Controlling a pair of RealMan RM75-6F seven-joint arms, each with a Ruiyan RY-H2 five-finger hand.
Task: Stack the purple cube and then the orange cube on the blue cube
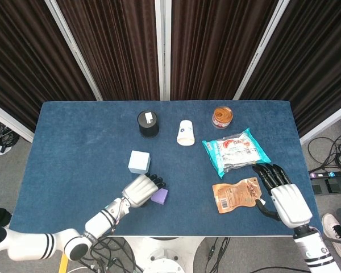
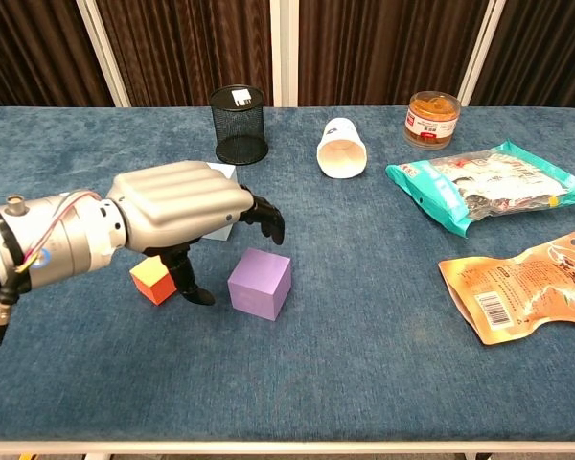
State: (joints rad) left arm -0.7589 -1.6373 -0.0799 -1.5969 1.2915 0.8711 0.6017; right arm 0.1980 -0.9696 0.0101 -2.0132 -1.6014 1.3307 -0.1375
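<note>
Purple cube (image 2: 260, 283) flat on the table, just below the left hand's (image 2: 182, 205) fingertips, small orange cube (image 2: 152, 280) tucked under its palm beside the thumb, pale blue cube (image 1: 139, 162) just beyond the hand, partly hidden in the chest view
</note>
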